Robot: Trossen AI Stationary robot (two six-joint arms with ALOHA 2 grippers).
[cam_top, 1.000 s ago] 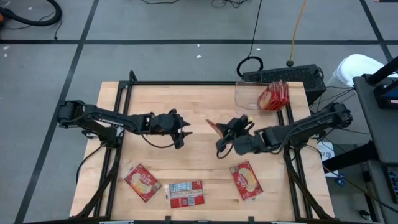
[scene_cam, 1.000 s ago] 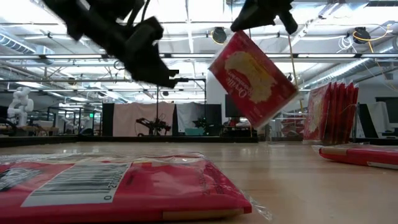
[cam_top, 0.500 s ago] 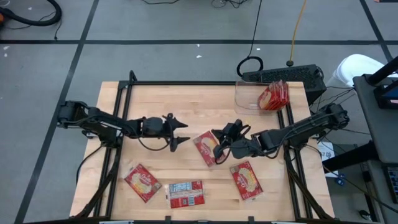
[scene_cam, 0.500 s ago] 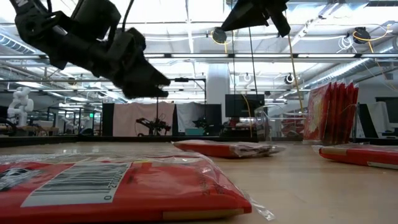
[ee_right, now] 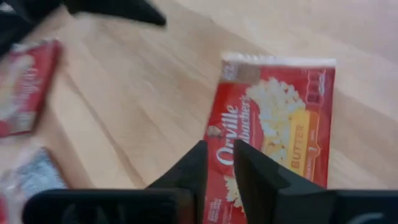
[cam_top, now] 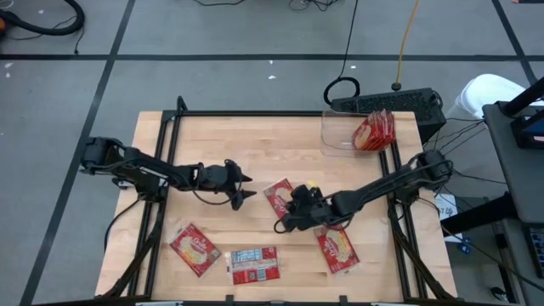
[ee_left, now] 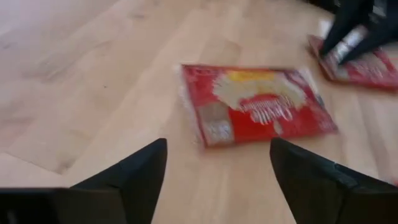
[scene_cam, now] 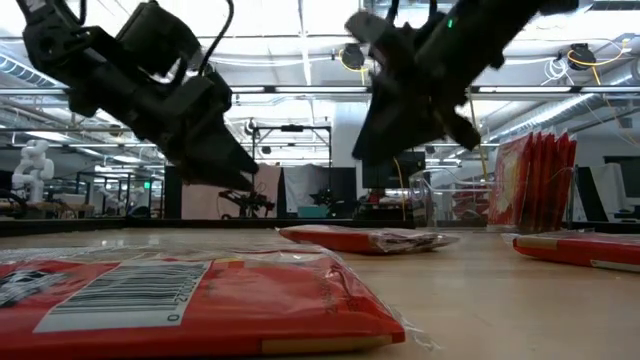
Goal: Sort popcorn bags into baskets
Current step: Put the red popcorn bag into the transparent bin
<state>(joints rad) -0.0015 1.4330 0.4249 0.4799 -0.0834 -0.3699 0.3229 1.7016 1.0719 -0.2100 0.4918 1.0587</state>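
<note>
From above, the pale wooden table (cam_top: 221, 136) carries four flat red popcorn bags lying loose: one near the middle (cam_top: 279, 197), one at lower right (cam_top: 337, 246), one at lower left (cam_top: 195, 248), and a label-up one beside it (cam_top: 253, 265). The small clear plastic bin (cam_top: 340, 132) stands at the upper right corner with several red bags (cam_top: 375, 129) standing upright inside. The left hand (cam_top: 240, 186) hovers left of centre, its fingers spread and empty. The right hand (cam_top: 285, 223) sits just below the middle bag, between it and the lower-right bag; it holds nothing.

At table height, a barcode-side bag (scene_cam: 190, 305) fills the lower left foreground, another lies flat mid-frame (scene_cam: 360, 238), and the filled bin shows at the right (scene_cam: 535, 180). Both arms hang above the wood.

Past the left wrist's wide-spread fingers (ee_left: 130, 177), the middle bag (ee_left: 255, 106) lies flat ahead.

Past the right wrist's fingers (ee_right: 193, 168), which stand only a narrow gap apart, a bag with a popcorn picture (ee_right: 273, 130) lies directly beyond.

My judgement: a pickup is being set up. Next, one hand must descend onto a bag's edge, pinch it, and carry it to the bin.
</note>
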